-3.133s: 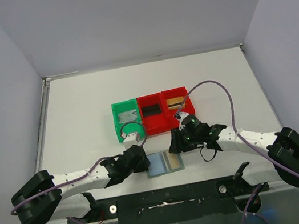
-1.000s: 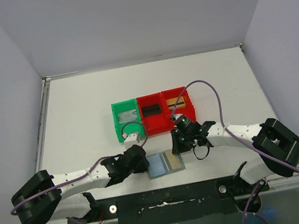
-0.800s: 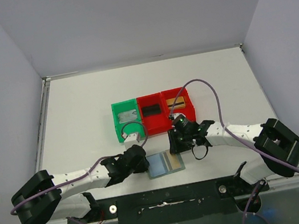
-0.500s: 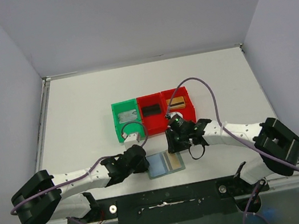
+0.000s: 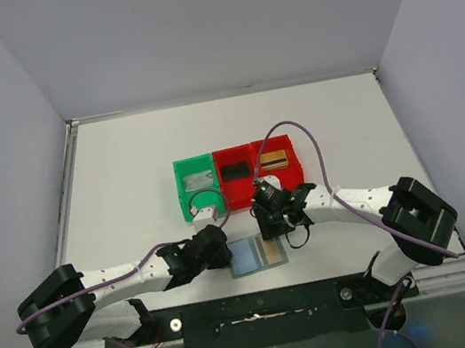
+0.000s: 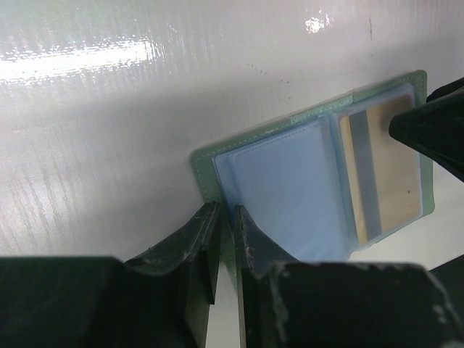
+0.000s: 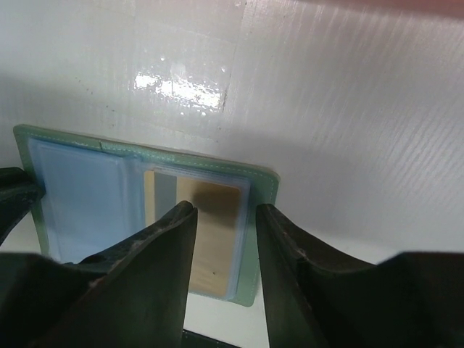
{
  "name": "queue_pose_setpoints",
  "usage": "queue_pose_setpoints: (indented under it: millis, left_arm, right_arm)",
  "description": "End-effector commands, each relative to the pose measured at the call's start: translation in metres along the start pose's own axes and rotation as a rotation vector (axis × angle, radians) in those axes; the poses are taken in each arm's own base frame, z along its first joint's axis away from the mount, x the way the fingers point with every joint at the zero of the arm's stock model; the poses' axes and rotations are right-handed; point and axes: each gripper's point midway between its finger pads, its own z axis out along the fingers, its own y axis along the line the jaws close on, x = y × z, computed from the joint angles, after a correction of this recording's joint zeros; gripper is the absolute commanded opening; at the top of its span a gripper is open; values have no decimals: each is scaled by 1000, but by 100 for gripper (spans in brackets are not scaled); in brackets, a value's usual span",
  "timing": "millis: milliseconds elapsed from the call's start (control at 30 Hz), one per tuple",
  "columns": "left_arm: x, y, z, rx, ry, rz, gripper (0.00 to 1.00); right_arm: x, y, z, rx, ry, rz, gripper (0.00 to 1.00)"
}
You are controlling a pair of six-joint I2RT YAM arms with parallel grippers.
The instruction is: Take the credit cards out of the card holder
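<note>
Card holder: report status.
Left gripper shut on holder edge. Right gripper open over sleeved gold card. Nothing blocking.

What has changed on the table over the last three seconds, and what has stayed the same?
The right gripper turned and lowered slightly over the gold card in the card holder, and its jaws stayed open. The left gripper still pinches the holder's left edge. The holder and bins have not moved.
</note>
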Motion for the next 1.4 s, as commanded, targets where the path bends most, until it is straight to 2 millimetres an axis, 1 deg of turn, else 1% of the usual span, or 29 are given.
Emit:
queue_pose_setpoints:
  millis: [0, 33, 100, 133, 167, 200, 233, 367, 400, 433, 500, 567, 633, 733, 833, 900, 967, 1000, 1100, 1133, 1233, 1367]
  left_arm:
    - [-8, -11, -5, 28, -11, 3, 12]
    - [-8, -12, -5, 30, -11, 3, 12]
    - [-7, -12, -4, 31, -8, 3, 12]
    - [-7, -12, -4, 32, -7, 4, 12]
    - [-6, -12, -4, 31, -3, 6, 12]
    - [-6, -12, -4, 31, -3, 5, 12]
    - [-6, -12, -4, 32, -3, 4, 12]
    - [-5, -12, -3, 32, -3, 5, 11]
    - [-5, -12, -3, 31, -2, 6, 11]
    - [-6, -12, -3, 30, -2, 6, 11]
    - [-6, -12, -3, 27, -2, 8, 11]
    - [-6, -12, -3, 27, -2, 8, 11]
    - [-6, -12, -3, 27, -1, 10, 11]
    - [-7, -13, -3, 27, -2, 11, 11]
    - [-6, -13, -3, 27, 1, 13, 11]
    - [-6, -14, -3, 29, 3, 15, 11]
    - [-6, -14, -2, 28, 3, 16, 11]
    - [-6, -14, -2, 28, 3, 16, 11]
    - [-6, -14, -2, 26, 5, 18, 11]
    - [-7, -14, -2, 24, 3, 20, 11]
    - [-7, -15, -2, 24, 3, 22, 11]
    - [-8, -15, -2, 24, 2, 23, 11]
  right_arm:
    - [-15, 9, -10, -26, -63, 3, 37]
    - [-13, 9, -8, -28, -55, -3, 35]
    - [-11, 12, -2, -39, -40, -13, 27]
    - [-10, 12, 0, -38, -32, -14, 25]
    - [-9, 11, 1, -28, -23, -15, 21]
    - [-9, 10, 1, -16, -19, -15, 15]
    - [-9, 9, -1, -3, -19, -15, 12]
    - [-18, 10, -13, -2, -65, -8, 8]
    - [-19, 9, -15, -4, -72, -6, 8]
    - [-19, 9, -17, -6, -77, -3, 11]
    - [-21, 8, -21, -5, -91, 6, 24]
    - [-21, 9, -22, -18, -96, 6, 31]
    - [-18, 9, -19, -19, -84, 3, 34]
    - [-10, 9, -9, -22, -42, -15, 34]
    - [-4, 13, 0, -35, -9, -32, 32]
    - [-2, 11, 4, -19, 7, -36, 30]
    - [-3, 10, 4, -10, 9, -39, 24]
    - [-5, 11, 3, -12, 3, -37, 22]
    - [-13, 9, -5, 3, -32, -26, 10]
    - [-15, 10, -8, 0, -45, -23, 8]
    - [-20, 12, -17, -15, -75, -18, 3]
    - [-23, 15, -24, -42, -102, -18, 1]
